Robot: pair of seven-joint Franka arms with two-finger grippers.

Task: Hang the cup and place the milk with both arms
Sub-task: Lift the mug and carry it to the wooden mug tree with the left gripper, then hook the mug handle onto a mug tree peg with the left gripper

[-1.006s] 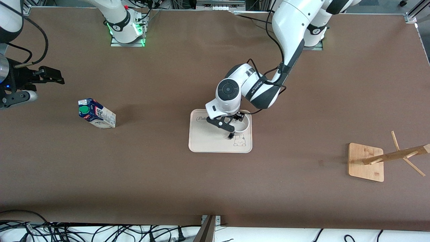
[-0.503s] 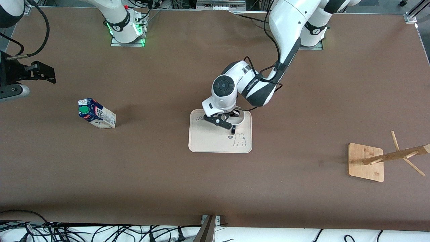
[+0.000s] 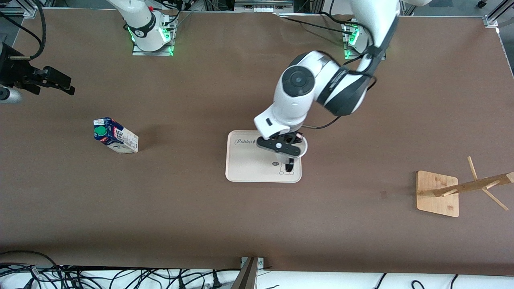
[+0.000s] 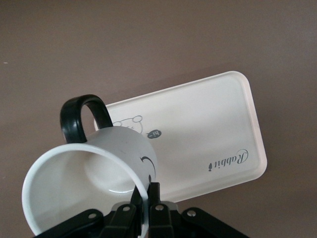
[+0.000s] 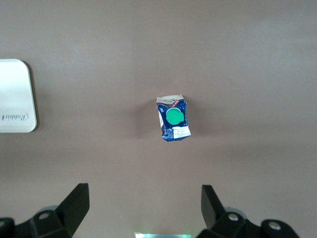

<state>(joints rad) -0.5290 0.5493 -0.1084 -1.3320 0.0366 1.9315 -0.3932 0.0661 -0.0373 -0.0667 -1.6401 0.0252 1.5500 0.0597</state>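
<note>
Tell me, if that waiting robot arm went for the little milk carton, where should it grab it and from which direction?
Best from straight above, I'd judge. The milk stands upright with bare table all around, its green cap facing up. The right gripper, open, hangs over the table at the right arm's end. It should come down and close on two flat side walls below the sloped top; cap and ridge give poorer hold.

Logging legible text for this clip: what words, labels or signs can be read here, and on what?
"Rabbit": script lettering on the cream tray, with a small mark before it.
"hi": tiny speech bubble beside the rabbit drawing on the tray.
Milk carton: printed graphics and label, too small to read.
Cup, in the left gripper: face marking only, no words.
</note>
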